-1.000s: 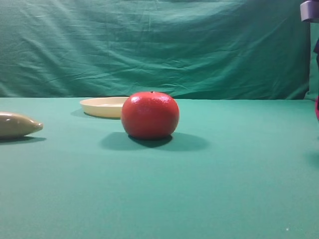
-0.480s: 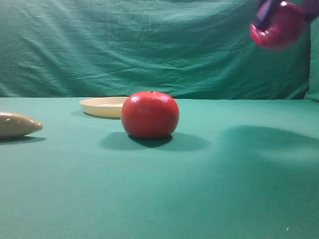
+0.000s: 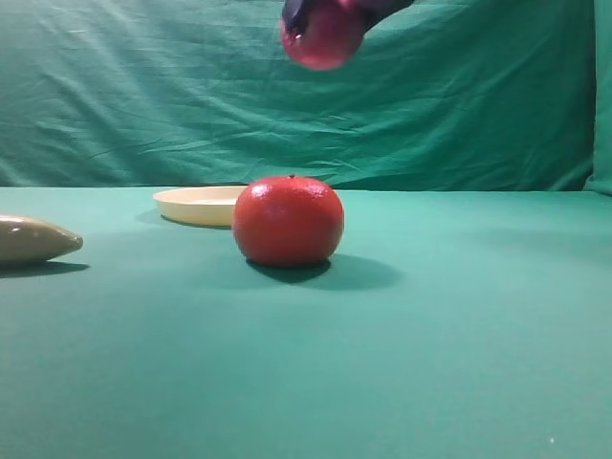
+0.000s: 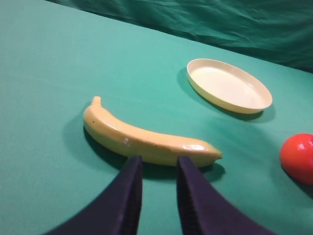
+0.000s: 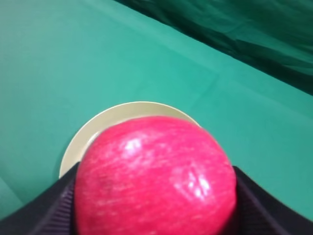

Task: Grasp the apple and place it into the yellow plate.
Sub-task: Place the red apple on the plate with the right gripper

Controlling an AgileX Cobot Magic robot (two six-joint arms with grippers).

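My right gripper (image 3: 330,11) is shut on the apple (image 3: 322,38), a glossy magenta-red fruit, and holds it high in the air near the top of the exterior view. In the right wrist view the apple (image 5: 155,178) fills the frame between the dark fingers (image 5: 46,210), with the yellow plate (image 5: 93,134) on the table below and behind it. The plate (image 3: 199,205) lies on the table at the back, left of centre, and also shows in the left wrist view (image 4: 229,85). My left gripper (image 4: 157,193) is nearly closed and empty, low over the table.
A large orange-red round fruit (image 3: 288,221) stands mid-table in front of the plate; it shows at the right edge of the left wrist view (image 4: 298,157). A banana (image 4: 146,139) lies just ahead of the left gripper, and at the exterior view's left edge (image 3: 33,239). A green cloth backdrop hangs behind.
My right gripper carried the apple from the right edge up and leftward across the view; it is now high above the orange-red fruit. Nothing else moved.
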